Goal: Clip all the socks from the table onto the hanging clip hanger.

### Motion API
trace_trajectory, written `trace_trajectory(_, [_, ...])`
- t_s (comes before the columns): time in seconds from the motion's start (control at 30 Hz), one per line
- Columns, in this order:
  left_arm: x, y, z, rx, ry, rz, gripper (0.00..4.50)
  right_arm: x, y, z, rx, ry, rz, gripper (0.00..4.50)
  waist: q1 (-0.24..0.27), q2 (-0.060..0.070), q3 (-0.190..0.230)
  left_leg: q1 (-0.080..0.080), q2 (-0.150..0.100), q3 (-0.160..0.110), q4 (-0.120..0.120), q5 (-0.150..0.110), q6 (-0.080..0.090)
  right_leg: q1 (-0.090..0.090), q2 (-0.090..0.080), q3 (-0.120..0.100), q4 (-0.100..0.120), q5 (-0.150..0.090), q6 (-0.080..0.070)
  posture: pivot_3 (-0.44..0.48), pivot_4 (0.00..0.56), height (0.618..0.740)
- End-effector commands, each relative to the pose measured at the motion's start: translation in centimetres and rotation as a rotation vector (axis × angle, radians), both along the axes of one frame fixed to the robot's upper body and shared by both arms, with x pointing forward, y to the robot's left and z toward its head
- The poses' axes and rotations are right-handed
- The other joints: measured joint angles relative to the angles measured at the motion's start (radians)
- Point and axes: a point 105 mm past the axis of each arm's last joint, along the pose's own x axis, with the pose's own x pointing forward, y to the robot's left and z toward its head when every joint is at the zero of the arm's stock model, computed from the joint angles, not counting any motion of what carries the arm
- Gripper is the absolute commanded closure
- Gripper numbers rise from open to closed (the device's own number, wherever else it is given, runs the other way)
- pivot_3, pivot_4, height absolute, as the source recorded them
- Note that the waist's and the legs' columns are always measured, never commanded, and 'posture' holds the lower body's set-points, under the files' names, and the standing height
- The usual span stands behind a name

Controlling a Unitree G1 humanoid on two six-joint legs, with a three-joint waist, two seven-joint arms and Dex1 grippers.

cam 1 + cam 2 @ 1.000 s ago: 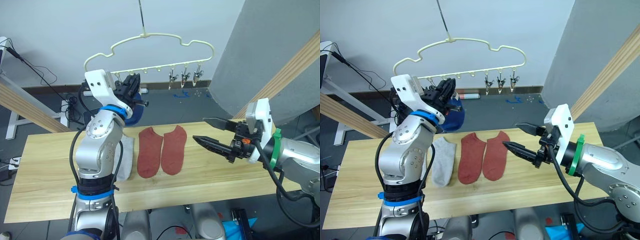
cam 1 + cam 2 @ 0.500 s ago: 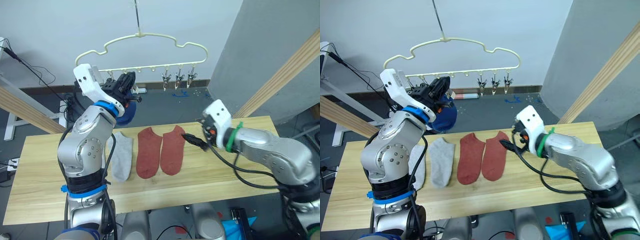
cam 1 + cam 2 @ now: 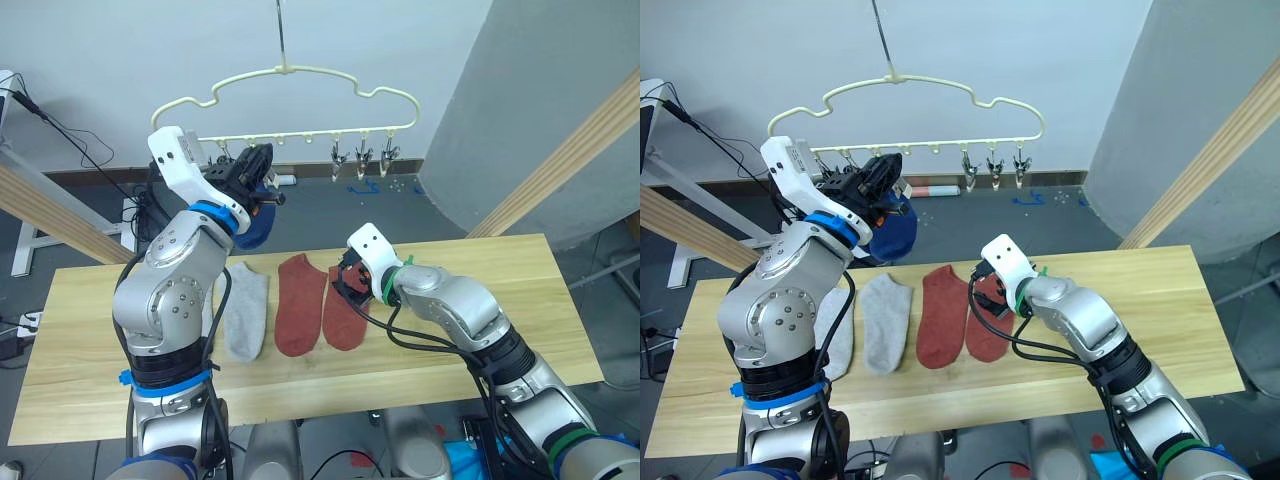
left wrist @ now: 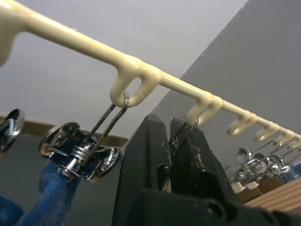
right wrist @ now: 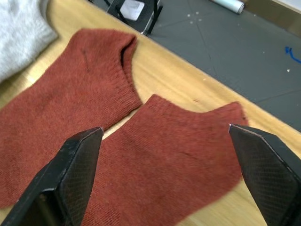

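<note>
Right wrist view: my right gripper (image 5: 162, 160) is spread wide over the nearer rust-red ankle sock (image 5: 169, 165), gripping nothing yet. Its twin (image 3: 300, 315) and two light grey socks (image 3: 243, 318) lie at nine o'clock on the light wood table (image 3: 500, 300). My left gripper (image 4: 169, 155) pinches a metal clip on the pale yellow wire hanger (image 3: 290, 75); a blue sock (image 4: 44, 202) already hangs.

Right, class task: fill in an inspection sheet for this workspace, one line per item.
Surface: table, light wood planks.
Job's things: two rust red socks side by side, grey socks to their left; blue sock already clipped on the clip hanger; three free clips on its right.
Clutter: nothing seen on the table.
Grippers: left hand raised at the hanger bar, fingers close together; right hand open over the right red sock's cuff.
Cables: black cables along the wall.
Surroundings: slanted wooden beams, grey floor.
</note>
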Motion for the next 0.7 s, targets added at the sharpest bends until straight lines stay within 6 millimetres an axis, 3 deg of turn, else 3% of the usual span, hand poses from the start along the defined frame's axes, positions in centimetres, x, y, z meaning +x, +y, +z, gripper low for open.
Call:
trace_trajectory(0.03, [-0.7, -0.3, 1.2, 0.009, -0.05, -0.01, 4.38, 0.6, 0.3, 0.5, 0.011, -0.034, -0.004, 0.06, 0.0, 0.0, 0.0, 0.0, 0.0, 0.0, 0.0, 0.0, 0.0, 0.0, 0.0, 0.0, 0.0, 0.0, 0.0, -0.214, 0.392, 0.74])
trace_trajectory(0.7, [-0.9, 0.2, 1.0, 0.022, -0.046, 0.009, 4.38, 1.7, -0.4, -3.9, -0.068, 0.001, -0.075, 0.06, 0.001, 0.0, 0.0, 0.0, 0.0, 0.0, 0.0, 0.0, 0.0, 0.0, 0.001, 0.0, 0.0, 0.0, 0.0, -0.187, 0.392, 0.74])
